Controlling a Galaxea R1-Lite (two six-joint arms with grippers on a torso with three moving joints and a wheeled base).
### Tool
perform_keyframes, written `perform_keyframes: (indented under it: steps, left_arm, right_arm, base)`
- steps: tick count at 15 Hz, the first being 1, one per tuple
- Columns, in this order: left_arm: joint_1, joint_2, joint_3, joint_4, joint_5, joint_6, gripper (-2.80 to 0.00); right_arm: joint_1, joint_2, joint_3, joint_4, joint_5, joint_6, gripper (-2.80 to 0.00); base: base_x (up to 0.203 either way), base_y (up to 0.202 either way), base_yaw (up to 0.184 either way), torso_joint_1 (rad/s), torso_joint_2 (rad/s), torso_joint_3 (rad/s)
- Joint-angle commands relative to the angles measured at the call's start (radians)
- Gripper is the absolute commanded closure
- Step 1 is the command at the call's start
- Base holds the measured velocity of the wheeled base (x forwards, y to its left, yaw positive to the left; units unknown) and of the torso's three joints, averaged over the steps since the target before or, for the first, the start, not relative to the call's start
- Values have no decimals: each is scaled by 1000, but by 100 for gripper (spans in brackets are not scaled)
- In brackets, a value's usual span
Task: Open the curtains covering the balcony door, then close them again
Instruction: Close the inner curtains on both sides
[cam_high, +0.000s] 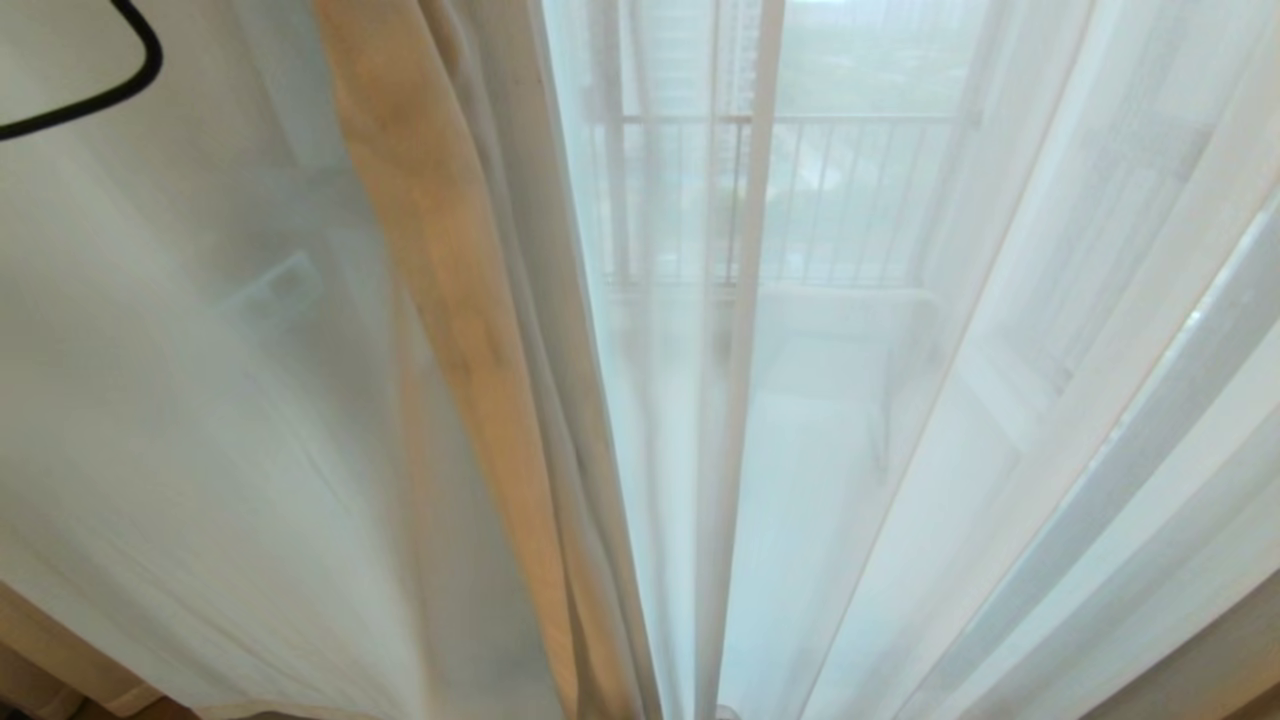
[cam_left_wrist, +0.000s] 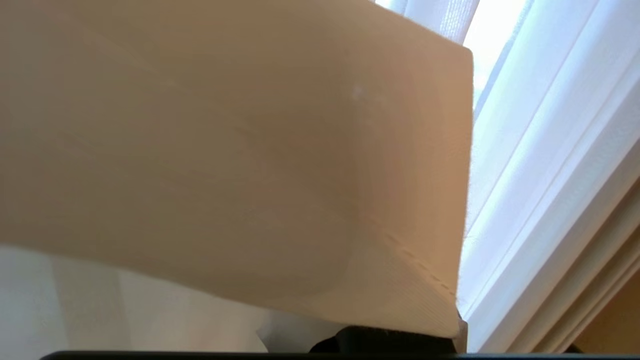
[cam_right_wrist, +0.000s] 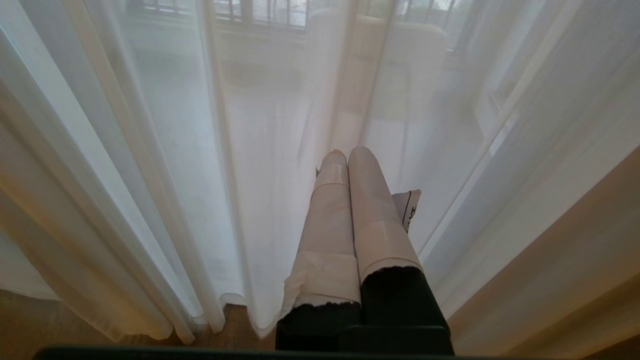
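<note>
Nearest in the left wrist view, the cream-beige hem (cam_left_wrist: 240, 150) of the curtains (cam_high: 850, 400) lies stretched flat across almost the whole picture, running down into the dark base of the left pincer (cam_left_wrist: 395, 340). The pincer appears pressed together on that hem; the fabric hides its tips, so the grip itself cannot be seen, but the taut pull and the stitched corner drawn to the pincer's base suggest a pinch meant to drag the panel along its rail. The right pincer (cam_right_wrist: 347, 155) hangs low just in front of the sheer folds, its taped fingers (cam_right_wrist: 370, 210) pressed together on nothing, parked while the other arm works. In the head view neither arm shows; a beige hemmed fold (cam_high: 450, 330) bunches left of centre, likely gathered by the pull, and the white panels overlap with no open gap. A black cable (cam_high: 120, 80) loops in the upper left corner. Farther off, behind the cloth, the balcony door (cam_high: 757, 300) is only a pale upright strip, and the balcony railing (cam_high: 840, 120) beyond it is veiled. The curtain rail is cut off above.
</note>
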Motion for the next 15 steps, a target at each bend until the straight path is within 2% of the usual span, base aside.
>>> perform_keyframes:
  steps: [1, 4, 7, 9, 11, 15]
  left_arm:
    - [-1, -39, 2, 33, 0, -1, 0]
    - [-4, -93, 4, 118, 0, -4, 0]
    - [-23, -157, 53, 141, 2, -4, 0]
    - [-47, -195, 92, 160, 31, -5, 0]
    - [-51, -193, 92, 163, 70, -20, 0]
    - [-116, -144, 61, 159, 74, -19, 0]
  right_arm:
    - [0, 1, 0, 1, 0, -1, 0]
    - [0, 1, 0, 1, 0, -1, 0]
    - [0, 1, 0, 1, 0, -1, 0]
    - [0, 1, 0, 1, 0, -1, 0]
    - [0, 1, 0, 1, 0, -1, 0]
    - [0, 1, 0, 1, 0, -1, 0]
  base:
    - [0, 0, 0, 0, 0, 0]
    - [0, 0, 0, 0, 0, 0]
    - [0, 0, 0, 0, 0, 0]
    - [0, 0, 0, 0, 0, 0]
    - [0, 0, 0, 0, 0, 0]
    - [0, 0, 0, 0, 0, 0]
